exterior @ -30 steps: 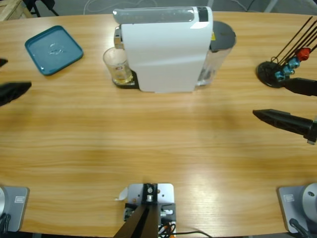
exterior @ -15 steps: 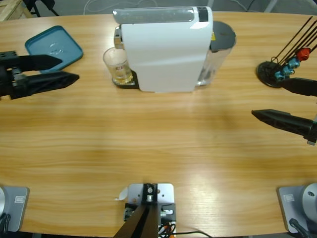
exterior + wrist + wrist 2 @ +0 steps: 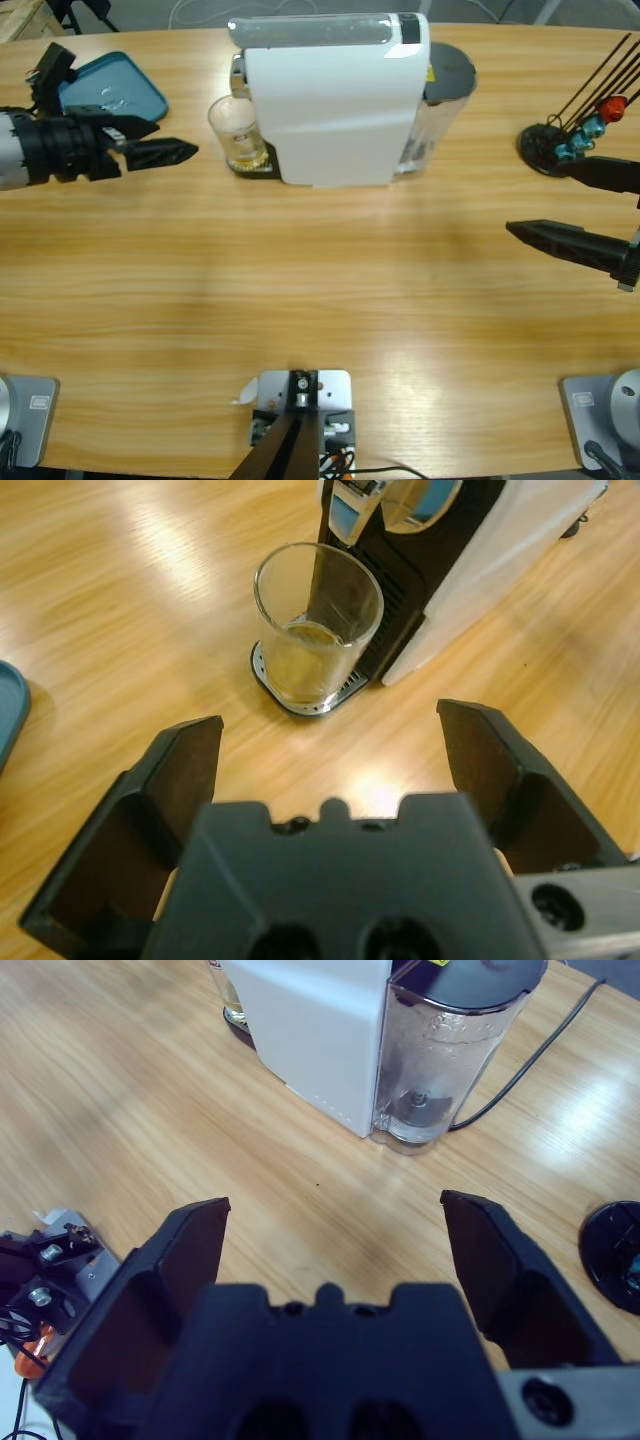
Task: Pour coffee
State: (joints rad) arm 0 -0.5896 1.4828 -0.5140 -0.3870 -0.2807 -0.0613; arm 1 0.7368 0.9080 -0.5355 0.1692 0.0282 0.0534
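Left gripper (image 3: 168, 140): was seen entering from the table's left edge, jaws spread wide and empty, pointed at the glass (image 3: 237, 133) and near it, not touching.
Right gripper (image 3: 580, 205): was seen at the right edge, jaws spread and empty, well apart from the coffee machine (image 3: 335, 95).
Coffee (image 3: 308, 660): was found as a shallow amber pool in the glass, upright on the machine's drip grate (image 3: 300, 695).
Room: bare table (image 3: 330, 290) was noted between the grippers; the teal tray (image 3: 100, 90) lay beside the left arm.
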